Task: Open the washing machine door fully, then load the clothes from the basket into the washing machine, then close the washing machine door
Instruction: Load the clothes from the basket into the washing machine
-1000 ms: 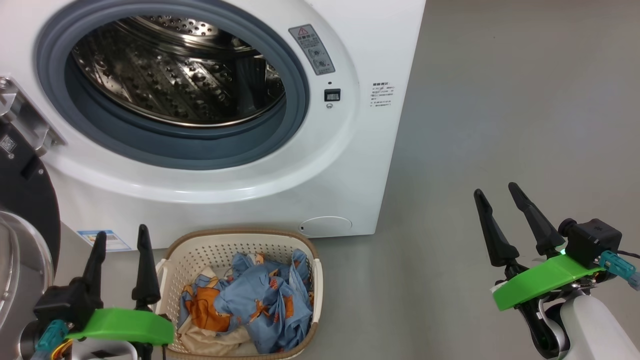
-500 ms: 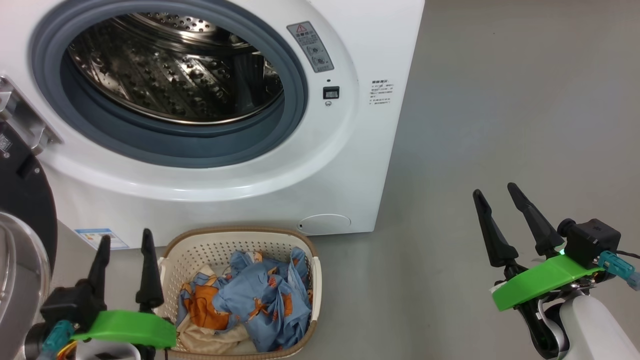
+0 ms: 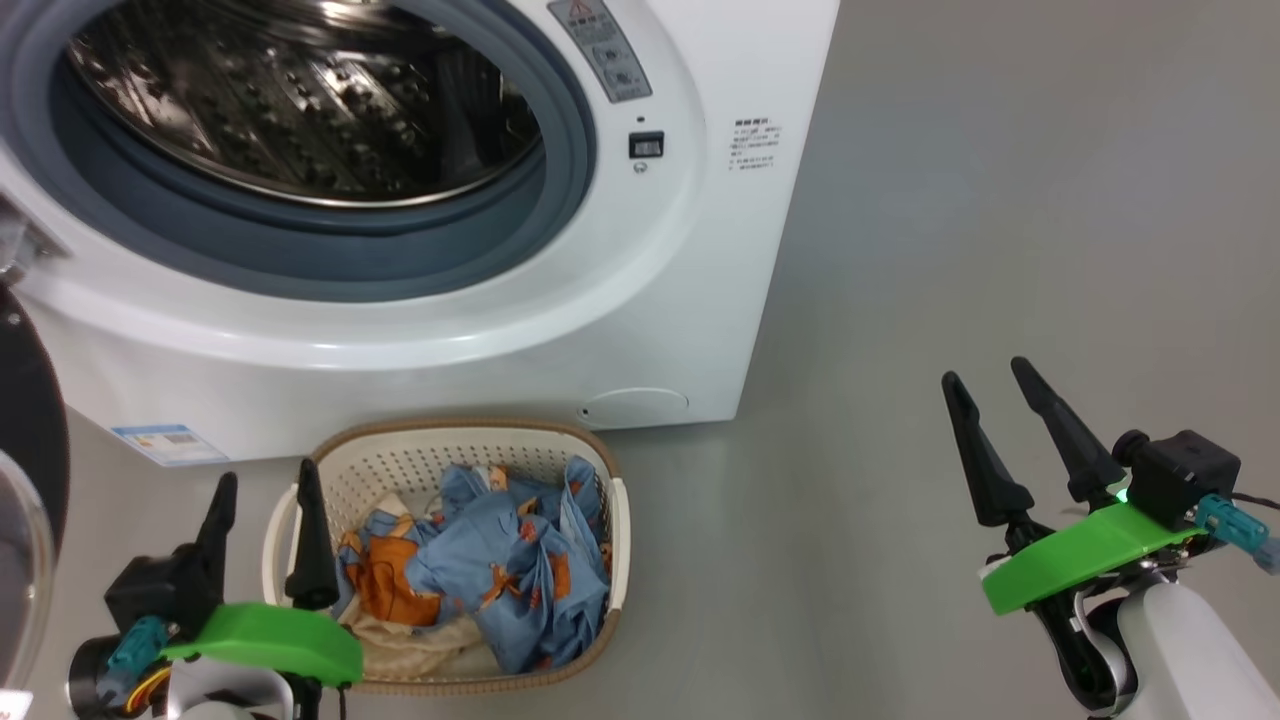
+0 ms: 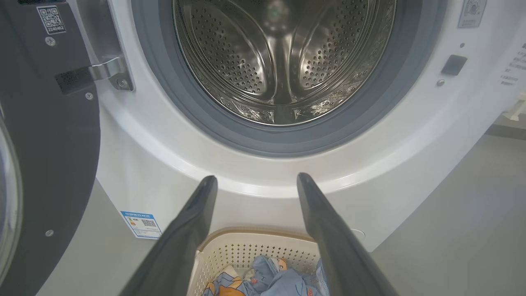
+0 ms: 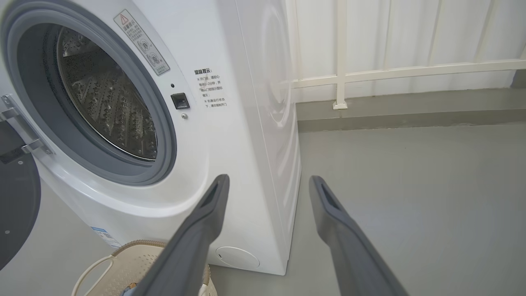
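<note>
The white washing machine [image 3: 690, 300] stands with its steel drum [image 3: 300, 100] exposed; the drum [image 4: 283, 61] holds nothing. Its door [image 3: 25, 470] hangs swung wide at the far left, black rim and glass bowl partly cut off, also in the left wrist view as the door [image 4: 45, 144]. On the floor in front sits the cream basket [image 3: 440, 450] with blue bear-print and cream clothes [image 3: 480, 570] piled inside. My left gripper [image 3: 265, 480] is open just left of the basket's rim. My right gripper [image 3: 985, 380] is open over bare floor, well right of the machine.
Grey floor [image 3: 1000, 200] stretches to the right of the machine. A white railing and wall [image 5: 390, 70] run behind it. A blue label [image 3: 165, 440] marks the machine's lower left corner. The open door takes up room on the left.
The head camera has tilted down and to the right, so machine and basket sit higher and further left in view. Both grippers stay open; the arms hardly moved.
</note>
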You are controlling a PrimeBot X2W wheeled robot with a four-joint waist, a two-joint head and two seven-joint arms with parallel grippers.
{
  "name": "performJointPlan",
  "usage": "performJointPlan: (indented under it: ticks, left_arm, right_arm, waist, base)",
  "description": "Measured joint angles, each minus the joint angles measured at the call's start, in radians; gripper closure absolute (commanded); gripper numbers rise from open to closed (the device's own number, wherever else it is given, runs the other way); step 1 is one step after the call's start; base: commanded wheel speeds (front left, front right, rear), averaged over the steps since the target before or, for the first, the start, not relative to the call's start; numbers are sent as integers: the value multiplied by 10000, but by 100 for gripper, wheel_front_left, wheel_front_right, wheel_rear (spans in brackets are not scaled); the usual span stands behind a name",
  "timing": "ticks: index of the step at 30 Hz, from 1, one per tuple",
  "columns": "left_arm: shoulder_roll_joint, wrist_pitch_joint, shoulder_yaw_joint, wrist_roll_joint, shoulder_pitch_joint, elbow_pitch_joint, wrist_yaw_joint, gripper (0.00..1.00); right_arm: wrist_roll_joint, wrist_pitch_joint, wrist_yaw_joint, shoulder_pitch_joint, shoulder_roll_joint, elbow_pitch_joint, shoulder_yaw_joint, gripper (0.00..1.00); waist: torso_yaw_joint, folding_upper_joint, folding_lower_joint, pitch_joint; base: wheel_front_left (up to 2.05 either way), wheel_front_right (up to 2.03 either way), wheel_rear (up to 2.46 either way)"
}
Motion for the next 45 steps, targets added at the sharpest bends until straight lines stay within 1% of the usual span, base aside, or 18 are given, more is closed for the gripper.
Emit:
performJointPlan:
  ticks: [4, 9, 15, 19, 20, 26, 31, 37, 42, 45]
  left_arm:
    - [-8, 0, -127, -79, -361, 420, -2, 0]
    - [-23, 0, -150, -433, -936, 1266, -29, 0]
    - [-19, 0, -272, -479, -1955, 2337, -192, 0]
    - [4, 0, -337, -518, -2602, 3329, -201, 0]
    - [17, -2, -382, -520, -2761, 3613, -272, 0]
    - [178, 0, -759, -523, -3799, 5325, -372, 0]
    - [290, -2, -1034, -825, -4637, 6564, -445, 0]
    - [380, 6, -1745, -1287, -5426, 7543, -447, 0]
    - [650, 176, -2491, -1785, -5846, 7948, -447, 0]
    - [794, 364, -2803, -2370, -6071, 8015, -447, 0]
  right_arm:
    - [0, 0, 0, -201, -19, -86, -13, 0]
    - [2, 0, 0, -458, -15, -236, -48, 0]
    - [2, 0, 0, -830, -4, -384, -169, 0]
    - [2, 0, 0, -1104, 36, -477, -192, 0]
    - [2, 0, 0, -1181, 40, -487, -192, 0]
    - [2, -2, 0, -1572, 77, -610, -198, 0]
    - [2, -2, 0, -1887, 86, -702, -198, 0]
    - [2, -2, 0, -2210, 153, -826, -182, 0]
    - [8, -2, 0, -2399, 299, -899, -161, 0]
    - [19, -2, 0, -2477, 372, -949, -155, 0]
  waist:
    - [-88, 0, 0, 401]
    - [-226, 0, 0, 983]
    - [-407, 0, 0, 1768]
    - [-535, 0, 0, 2316]
    - [-568, 0, 0, 2458]
    - [-763, 0, 0, 3302]
    - [-921, 0, 0, 3986]
    - [-1141, 0, 0, 4723]
    - [-1383, 0, 0, 5246]
    - [-1547, 0, 0, 5533]
  base:
    - [0, 0, 0]
    - [0, 0, 0]
    - [0, 0, 0]
    - [0, 0, 0]
    - [0, 0, 0]
    - [0, 0, 0]
    - [0, 0, 0]
    - [0, 0, 0]
    - [0, 0, 0]
    - [0, 0, 0]
